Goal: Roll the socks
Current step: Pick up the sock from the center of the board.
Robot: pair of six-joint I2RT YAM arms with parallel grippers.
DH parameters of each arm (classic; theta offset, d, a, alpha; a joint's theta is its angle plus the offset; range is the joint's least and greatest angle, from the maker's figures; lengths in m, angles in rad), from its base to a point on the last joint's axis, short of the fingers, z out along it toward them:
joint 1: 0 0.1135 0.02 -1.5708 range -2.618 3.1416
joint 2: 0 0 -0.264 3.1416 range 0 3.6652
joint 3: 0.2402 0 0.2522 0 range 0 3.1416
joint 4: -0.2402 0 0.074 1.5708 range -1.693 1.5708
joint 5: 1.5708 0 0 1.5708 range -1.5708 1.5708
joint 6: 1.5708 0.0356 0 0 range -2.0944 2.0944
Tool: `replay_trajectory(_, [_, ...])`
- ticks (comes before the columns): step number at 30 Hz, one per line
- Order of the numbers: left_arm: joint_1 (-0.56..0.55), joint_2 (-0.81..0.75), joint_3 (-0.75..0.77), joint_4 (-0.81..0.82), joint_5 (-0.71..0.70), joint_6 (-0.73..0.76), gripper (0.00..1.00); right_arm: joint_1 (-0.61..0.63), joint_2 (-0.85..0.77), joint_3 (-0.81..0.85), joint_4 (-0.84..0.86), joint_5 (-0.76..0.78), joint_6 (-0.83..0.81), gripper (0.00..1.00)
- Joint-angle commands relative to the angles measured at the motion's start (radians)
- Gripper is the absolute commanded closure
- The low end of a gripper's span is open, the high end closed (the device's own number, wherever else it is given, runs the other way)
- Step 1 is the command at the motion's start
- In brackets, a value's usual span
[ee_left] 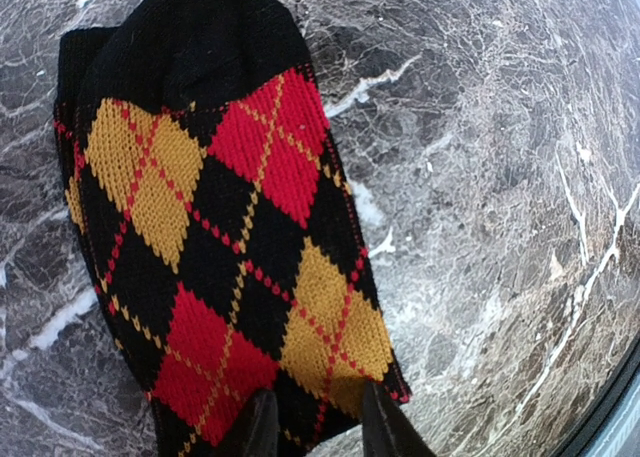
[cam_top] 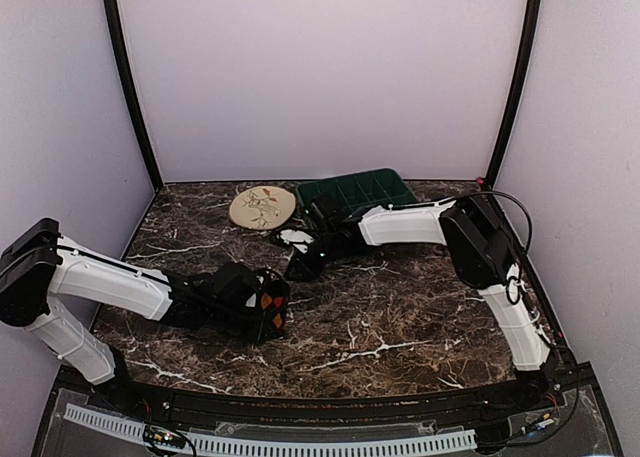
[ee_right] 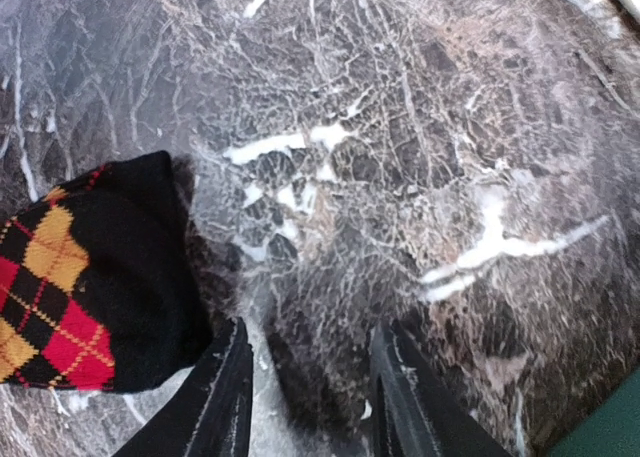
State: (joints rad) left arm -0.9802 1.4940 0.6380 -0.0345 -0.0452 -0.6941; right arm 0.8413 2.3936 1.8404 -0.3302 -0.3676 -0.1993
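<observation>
Dark marble table [cam_top: 400, 317]. A beige floral plate [cam_top: 262, 206] sits at the back, with a green divided tray [cam_top: 360, 189] just right of it. Both are close to the right gripper, but nothing lies in the way of either gripper.

The black argyle sock [ee_left: 220, 237] with red and yellow diamonds lies flat on the marble at centre-left. Its plain black end points away from the left arm.

The left gripper [ee_left: 318, 392] is down at the sock's near end. Its fingers are partly apart with patterned fabric showing between them. I cannot tell whether they pinch the fabric or just sit over it.

The right gripper [ee_right: 312, 329] is low over the table by the sock's black end. Its fingers are spread with only bare marble between them, holding nothing. In the right wrist view the sock is just to the left of the left-hand finger. Whether it touches that finger is unclear.
</observation>
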Motion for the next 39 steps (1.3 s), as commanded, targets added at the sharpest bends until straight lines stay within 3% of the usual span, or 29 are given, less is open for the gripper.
replay_trajectory(1, [-0.007,-0.024,0.020,-0.063,-0.029,-0.010,0.66,-0.011,-0.106,-0.070,0.076,0.032,0.019,0.62])
replay_trajectory(11, [-0.008,-0.091,0.032,-0.035,-0.063,-0.016,0.55,0.005,-0.258,-0.268,0.186,0.073,0.032,0.55])
replay_trajectory(16, [-0.008,-0.168,0.017,0.007,-0.088,-0.019,0.51,0.053,-0.333,-0.370,0.226,0.167,0.008,0.55])
replay_trajectory(22, [-0.007,-0.322,-0.044,-0.025,-0.221,-0.077,0.45,0.135,-0.418,-0.478,0.280,0.276,-0.012,0.54])
replay_trajectory(28, [-0.005,-0.511,-0.126,-0.157,-0.418,-0.222,0.34,0.254,-0.450,-0.501,0.255,0.376,-0.061,0.53])
replay_trajectory(36, [0.012,-0.670,-0.217,-0.265,-0.482,-0.388,0.32,0.364,-0.406,-0.474,0.232,0.448,-0.108,0.47])
replay_trajectory(37, [0.018,-0.687,-0.231,-0.264,-0.475,-0.399,0.32,0.375,-0.395,-0.462,0.227,0.455,-0.115,0.39])
replay_trajectory(39, [0.026,-0.715,-0.255,-0.260,-0.462,-0.414,0.32,0.393,-0.373,-0.435,0.216,0.462,-0.131,0.34])
